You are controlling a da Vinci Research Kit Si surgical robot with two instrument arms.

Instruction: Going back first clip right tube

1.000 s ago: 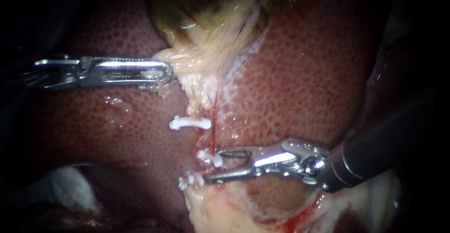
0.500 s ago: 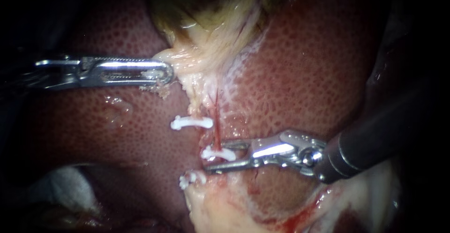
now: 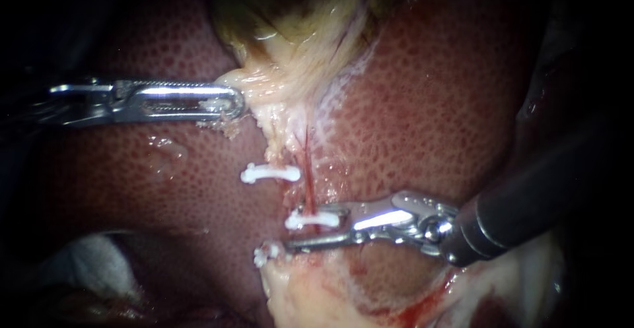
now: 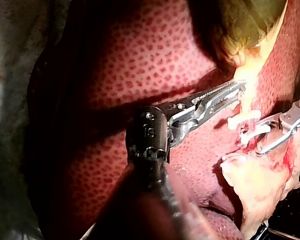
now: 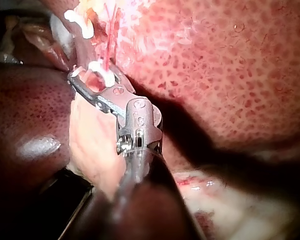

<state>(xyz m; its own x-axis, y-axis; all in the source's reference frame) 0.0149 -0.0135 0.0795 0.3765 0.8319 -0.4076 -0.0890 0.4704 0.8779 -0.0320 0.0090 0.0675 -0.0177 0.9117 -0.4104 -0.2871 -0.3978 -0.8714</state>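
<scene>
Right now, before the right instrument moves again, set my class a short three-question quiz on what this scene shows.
1. How many small white plastic clips show in the endoscope view?
2. True or false: the pincer of the slender steel right instrument is shut flat, with nothing inside it.
3. What does the pincer of the slender steel left instrument grip? A) a white clip B) pale yellowish tissue C) nothing
Key: 1) three. 2) False: it stands open, with the middle clip lying in its gap. 3) B.
</scene>
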